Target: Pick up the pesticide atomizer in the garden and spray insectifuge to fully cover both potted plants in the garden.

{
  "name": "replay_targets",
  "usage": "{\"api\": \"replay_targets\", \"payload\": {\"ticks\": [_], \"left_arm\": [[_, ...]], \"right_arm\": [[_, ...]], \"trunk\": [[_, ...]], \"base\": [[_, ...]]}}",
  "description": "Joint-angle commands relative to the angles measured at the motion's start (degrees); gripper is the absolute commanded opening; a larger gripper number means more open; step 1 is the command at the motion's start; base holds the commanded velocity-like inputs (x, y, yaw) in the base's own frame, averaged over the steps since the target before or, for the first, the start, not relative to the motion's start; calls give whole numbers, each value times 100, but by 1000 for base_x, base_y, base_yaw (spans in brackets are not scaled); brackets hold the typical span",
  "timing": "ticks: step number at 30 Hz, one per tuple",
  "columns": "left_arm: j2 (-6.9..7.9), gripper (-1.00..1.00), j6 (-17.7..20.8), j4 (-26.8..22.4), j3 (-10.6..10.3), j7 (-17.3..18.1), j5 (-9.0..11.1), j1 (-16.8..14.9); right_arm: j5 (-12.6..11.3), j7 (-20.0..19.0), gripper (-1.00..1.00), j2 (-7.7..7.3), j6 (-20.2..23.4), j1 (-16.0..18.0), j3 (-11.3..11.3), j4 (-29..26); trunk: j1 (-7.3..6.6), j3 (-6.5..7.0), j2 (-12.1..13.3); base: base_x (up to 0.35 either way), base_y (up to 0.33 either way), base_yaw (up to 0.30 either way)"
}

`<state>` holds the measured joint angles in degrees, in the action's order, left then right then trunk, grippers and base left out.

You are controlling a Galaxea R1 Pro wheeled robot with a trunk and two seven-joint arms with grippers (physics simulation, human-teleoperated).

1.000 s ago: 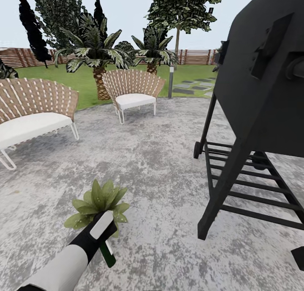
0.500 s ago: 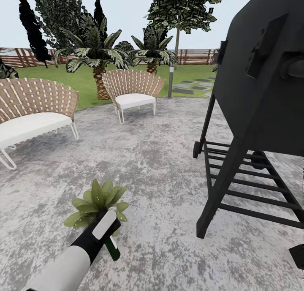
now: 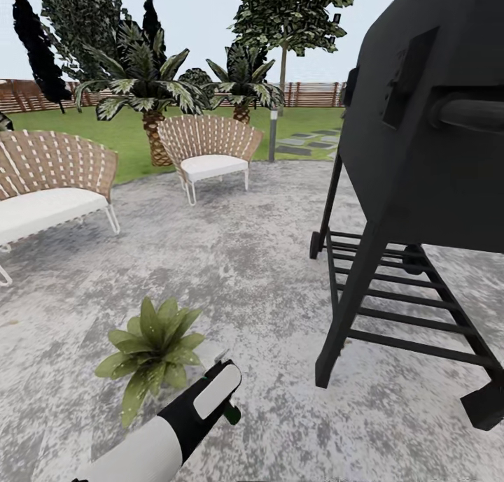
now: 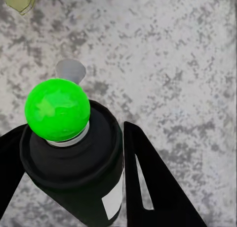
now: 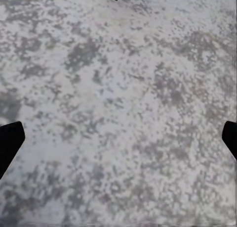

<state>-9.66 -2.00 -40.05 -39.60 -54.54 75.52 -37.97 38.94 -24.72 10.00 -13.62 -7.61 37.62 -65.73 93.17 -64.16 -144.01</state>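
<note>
Head view: the left arm reaches in low over the grey paved circle, its white forearm ending in the dark left gripper. A small dark and green piece of the pesticide atomizer pokes out beneath the wrist; the fingers themselves are hidden by the arm here. Just beside the gripper, on the paving, sits one potted plant, a rosette of pointed speckled green leaves; its pot is hidden under the leaves. A black grill on a slatted stand fills the right side. Two woven chairs with white cushions stand further back, before palms, lawn and a brown slatted fence.

Left wrist view: the black fingers are clamped on the atomizer's dark body, one on each side. A bright green ball sits on its top, a pale label patch on its side, speckled paving below.

Right wrist view: the right gripper has its fingers spread wide apart, holding nothing, with only the dark tips at the edges above mottled grey paving.
</note>
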Motion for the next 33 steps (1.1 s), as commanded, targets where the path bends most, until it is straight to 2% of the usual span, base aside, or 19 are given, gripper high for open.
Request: {"api": "replay_targets", "payload": {"ticks": [1,3,4,8,13,18,20,25,33], "left_arm": [[1,-100,-87,20,-15,-14,170,0],[15,-100,-565,98,-16,30,218,0],[19,-100,-648,116,-14,49,224,0],[33,-100,-679,175,-13,149,224,0],[44,-100,-681,222,-16,165,208,0],[86,-100,-745,279,66,122,174,0],[173,-100,-971,309,82,81,175,0],[228,-100,-1501,306,84,58,182,0],[227,-100,-1577,230,69,66,162,0]], "right_arm": [[0,0,100,0,-7,-3,0,-1],[0,-5,100,0,-14,-11,0,-1],[0,-6,100,0,-15,-12,0,-1],[6,-1,100,0,-17,-18,0,-1],[9,2,100,0,-19,-36,0,1],[17,2,100,0,-52,-68,2,-1],[18,2,100,0,-53,-74,7,0],[21,10,100,0,-53,-74,9,15],[26,11,100,0,-53,-74,6,33]], "trunk": [[0,0,0],[0,0,0],[0,0,0],[0,0,0],[0,0,0],[0,0,0],[0,0,0],[0,0,0],[0,0,0]], "base": [[0,0,-293],[0,0,-294],[0,0,-294],[104,-73,-217],[266,-192,-17],[304,-67,0],[314,145,0],[190,144,0],[4,3,0]]}}
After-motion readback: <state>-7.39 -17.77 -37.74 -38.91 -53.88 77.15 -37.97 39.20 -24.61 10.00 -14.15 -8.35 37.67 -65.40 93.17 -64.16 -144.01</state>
